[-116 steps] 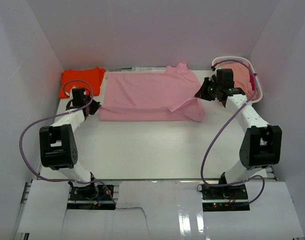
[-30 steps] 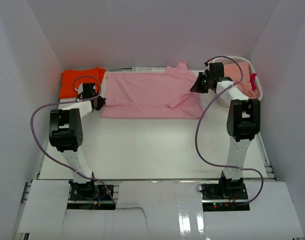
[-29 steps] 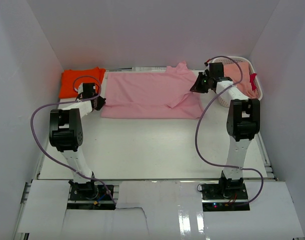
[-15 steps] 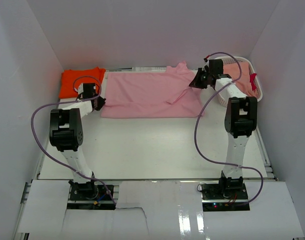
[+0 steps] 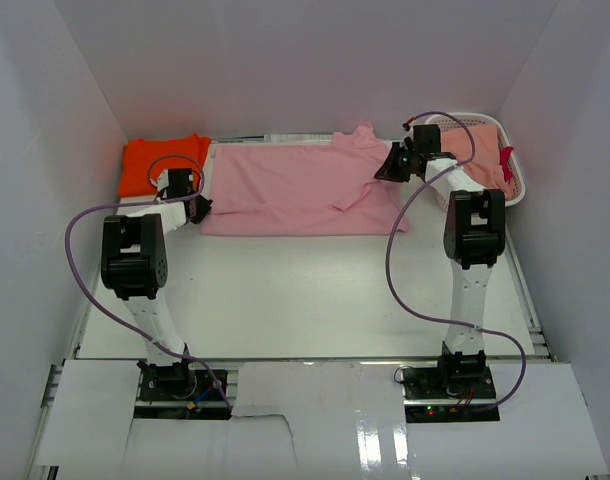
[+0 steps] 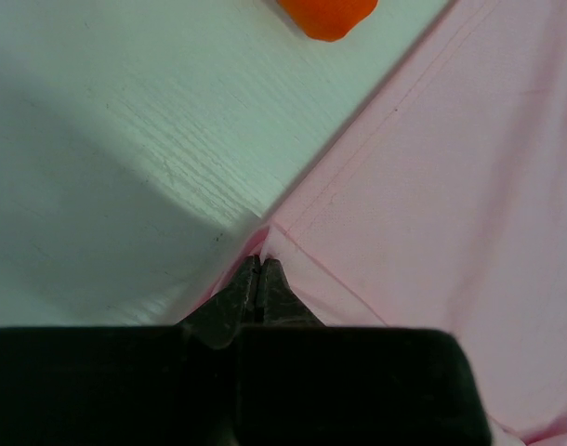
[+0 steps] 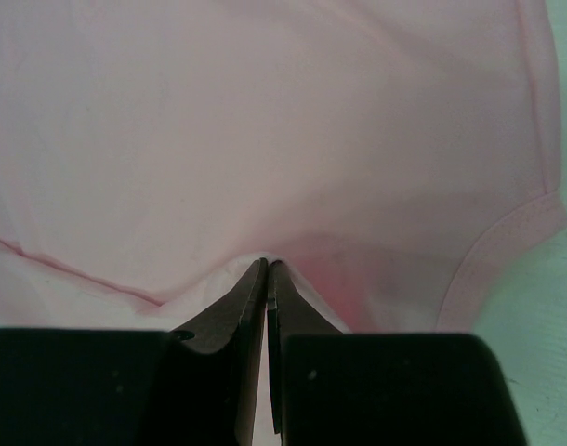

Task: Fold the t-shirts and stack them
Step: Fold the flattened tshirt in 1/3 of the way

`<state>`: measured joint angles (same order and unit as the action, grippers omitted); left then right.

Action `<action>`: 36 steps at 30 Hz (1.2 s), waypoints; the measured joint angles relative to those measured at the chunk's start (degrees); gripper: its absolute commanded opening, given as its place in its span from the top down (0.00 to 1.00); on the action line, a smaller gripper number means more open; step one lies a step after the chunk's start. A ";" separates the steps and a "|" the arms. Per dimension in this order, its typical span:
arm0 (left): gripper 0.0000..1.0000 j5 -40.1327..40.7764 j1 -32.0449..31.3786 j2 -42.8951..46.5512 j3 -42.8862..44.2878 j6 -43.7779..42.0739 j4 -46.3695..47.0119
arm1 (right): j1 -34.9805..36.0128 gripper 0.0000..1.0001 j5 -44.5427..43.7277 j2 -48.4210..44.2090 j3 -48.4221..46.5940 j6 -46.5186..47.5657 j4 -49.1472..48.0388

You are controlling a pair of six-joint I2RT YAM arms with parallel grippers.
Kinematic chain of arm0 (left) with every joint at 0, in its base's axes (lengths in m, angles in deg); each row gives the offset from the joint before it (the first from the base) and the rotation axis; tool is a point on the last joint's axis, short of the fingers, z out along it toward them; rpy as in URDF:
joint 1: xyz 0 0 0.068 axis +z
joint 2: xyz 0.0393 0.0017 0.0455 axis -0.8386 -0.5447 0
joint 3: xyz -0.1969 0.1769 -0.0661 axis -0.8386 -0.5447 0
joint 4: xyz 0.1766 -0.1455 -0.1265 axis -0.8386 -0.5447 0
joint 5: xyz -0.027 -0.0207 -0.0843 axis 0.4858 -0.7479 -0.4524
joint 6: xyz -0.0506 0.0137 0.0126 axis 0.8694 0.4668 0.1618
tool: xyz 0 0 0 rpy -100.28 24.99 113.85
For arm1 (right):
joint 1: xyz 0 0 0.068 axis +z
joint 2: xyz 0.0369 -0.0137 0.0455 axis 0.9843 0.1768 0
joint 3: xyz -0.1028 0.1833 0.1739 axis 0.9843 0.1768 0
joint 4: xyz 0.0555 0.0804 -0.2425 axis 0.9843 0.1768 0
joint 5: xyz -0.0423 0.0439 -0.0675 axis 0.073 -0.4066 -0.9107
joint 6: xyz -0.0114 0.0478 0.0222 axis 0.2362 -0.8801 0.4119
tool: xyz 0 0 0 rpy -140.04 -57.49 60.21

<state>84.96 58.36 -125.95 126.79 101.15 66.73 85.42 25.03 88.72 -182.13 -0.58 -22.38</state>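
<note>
Over the last few seconds both tools have come down near the far edge of the surface (image 5: 305, 300). The right tool (image 5: 387, 168) has travelled from beside the basket (image 5: 482, 121) leftward and a little farther back, onto the right end of the pink t-shirt (image 5: 275, 190); the loose flap it carries has drawn in from the cloth's near right corner toward its middle. The left tool (image 5: 198, 205) has shifted only slightly and sits at the shirt's near left corner.

Both tools are pinched fully together on pink cloth; the left wrist view shows the hem corner nipped between the tips, and the right wrist view shows a raised pucker of fabric between them. I judge this a fold in progress, the right end being carried over the body while the left end is held taut; the shirt is not yet a compact packet, so stacking lies ahead.

The pink t-shirt lies as a long band along the far edge, across the middle; the orange t-shirt (image 5: 162, 162), already folded, rests in the far left corner, just beside the pink one. The basket fills the far right corner with a peach cloth (image 5: 475, 148) in it; it stands close behind the right forearm, and that arm's purple cable (image 5: 395, 270) hangs in a long loop, so both need minding when the arm swings.
</note>
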 measured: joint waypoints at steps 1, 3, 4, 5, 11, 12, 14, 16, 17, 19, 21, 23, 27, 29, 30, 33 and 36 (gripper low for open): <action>1.00 0.02 0.00 0.00 0.00 0.00 0.09 | 0.00 0.92 0.22 0.55 -0.42 0.00 -0.20; 1.00 0.07 0.00 0.00 -0.02 0.00 0.13 | -0.02 0.92 0.59 1.51 -1.22 0.00 -0.63; 1.00 0.11 0.00 0.00 -0.02 0.00 0.20 | -0.02 0.92 0.66 1.90 -1.51 0.00 -1.03; 1.00 0.17 0.00 0.00 -0.02 0.00 0.28 | -0.02 0.92 0.74 2.27 -1.62 0.00 -1.27; 1.00 0.70 0.00 0.00 -0.11 0.07 0.35 | -0.02 0.92 1.16 2.99 -2.86 0.00 -1.70; 1.00 0.81 0.00 0.00 -0.15 0.13 0.42 | -0.02 0.92 1.27 3.06 -3.21 0.00 -1.75; 1.00 1.01 0.00 0.00 -0.44 0.31 0.79 | -0.02 0.92 1.60 3.34 -4.07 0.00 -2.14; 1.00 1.07 0.00 0.00 -0.63 0.55 1.03 | -0.02 0.85 1.81 3.72 -4.72 0.00 -2.56; 1.00 1.07 0.00 0.00 -0.74 0.59 1.29 | -0.02 0.67 1.90 3.96 -4.98 -0.07 -2.71; 0.91 1.05 0.02 0.00 -0.98 0.61 1.81 | -0.07 0.56 2.08 4.55 -5.55 -0.17 -3.26; 0.81 1.01 0.02 0.00 -1.11 0.39 2.23 | -0.15 0.46 2.12 5.18 -5.92 -0.17 -3.43; 0.68 0.94 0.02 0.00 -1.31 0.17 2.60 | -0.28 0.43 2.05 5.70 -6.12 0.07 -3.43; 0.60 0.37 0.02 0.02 -1.60 0.33 4.31 | -0.39 0.42 2.05 6.05 -6.12 0.26 -3.41; 0.59 0.26 0.02 0.35 -2.47 0.57 5.57 | -0.42 0.42 2.10 6.05 -6.12 0.31 -3.72; 0.59 0.26 0.02 0.61 -3.13 0.66 6.40 | -0.42 0.42 2.16 6.05 -6.08 0.31 -4.35; 0.59 0.35 0.02 1.57 -5.42 1.09 9.03 | -0.39 0.42 2.86 5.53 -4.55 0.33 -6.88; 0.59 0.68 0.02 3.17 -7.78 1.68 10.95 | -0.39 0.42 4.02 4.37 -1.92 0.42 -8.46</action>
<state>85.63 58.39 -122.78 119.01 102.83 77.68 85.03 29.05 93.10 -184.05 -0.17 -30.84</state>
